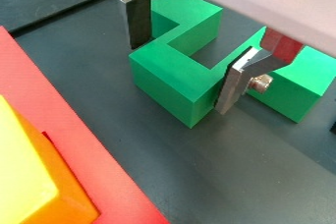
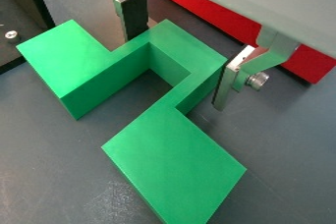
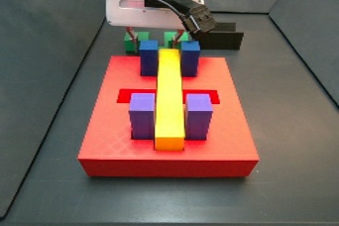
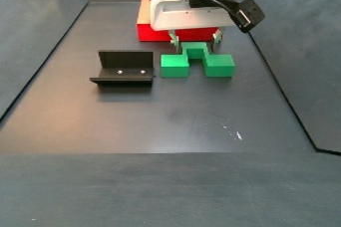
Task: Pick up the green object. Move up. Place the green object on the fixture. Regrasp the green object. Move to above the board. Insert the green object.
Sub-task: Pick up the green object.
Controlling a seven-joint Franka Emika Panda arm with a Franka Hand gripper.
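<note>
The green object (image 1: 171,76) is a bright green stepped block that lies on the dark floor between the board and the fixture. It shows in both wrist views (image 2: 157,149) and in a side view (image 4: 174,65). My gripper (image 1: 184,69) stands over its narrow middle part, with one finger (image 1: 136,22) on each flank, not gripping it. The gripper also shows in the other wrist view (image 2: 175,71) and from the side (image 4: 196,44). The black fixture (image 4: 123,69) stands apart beside the block. The red board (image 3: 166,156) carries a yellow bar (image 3: 169,96).
Blue blocks (image 3: 150,56) and purple blocks (image 3: 142,116) stand on the board beside the yellow bar. The board's red edge (image 2: 237,27) runs close behind the green block. Dark enclosure walls (image 4: 40,62) surround the floor.
</note>
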